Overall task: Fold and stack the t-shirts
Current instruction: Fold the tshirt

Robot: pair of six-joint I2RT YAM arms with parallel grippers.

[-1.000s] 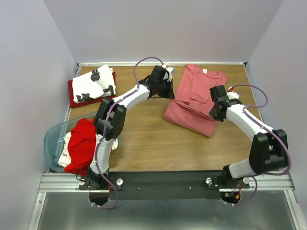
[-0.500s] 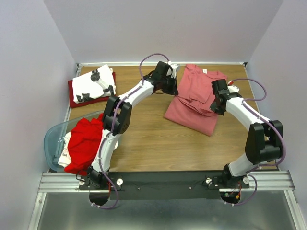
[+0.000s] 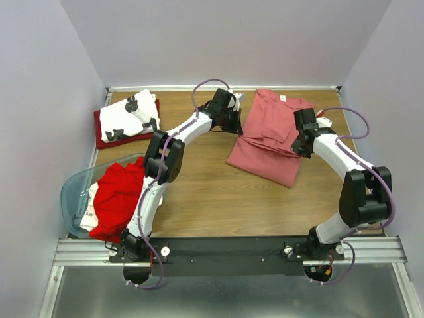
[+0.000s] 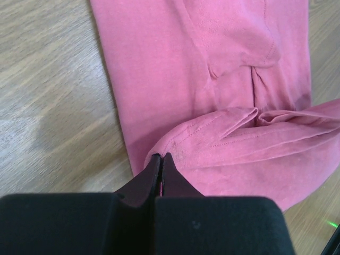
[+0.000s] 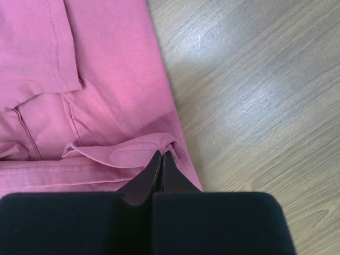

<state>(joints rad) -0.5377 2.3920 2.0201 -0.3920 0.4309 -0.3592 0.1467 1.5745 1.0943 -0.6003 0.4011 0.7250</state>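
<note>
Pink shirt [image 3: 265, 142] pinched at two edges, lying part-folded on the table [image 3: 199, 192].
Left end effector [image 4: 161, 157] is closed tight on a raised fold, cloth spreading ahead and to its right; right end effector [image 5: 161, 154] likewise clamps a fold, cloth ahead and left, bare wood right; white shirt [image 3: 132, 114] lies on dark red shirt [image 3: 101, 137], well left of the left end effector.

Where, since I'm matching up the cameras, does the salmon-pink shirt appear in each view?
Top external: the salmon-pink shirt lies right of centre, toward the far edge.
Left wrist: it fills the upper right, with a folded edge pinched by the left gripper.
Right wrist: it fills the left half, with a fold pinched by the right gripper.
Shared landmark: the wooden table beside the shirt.
</note>
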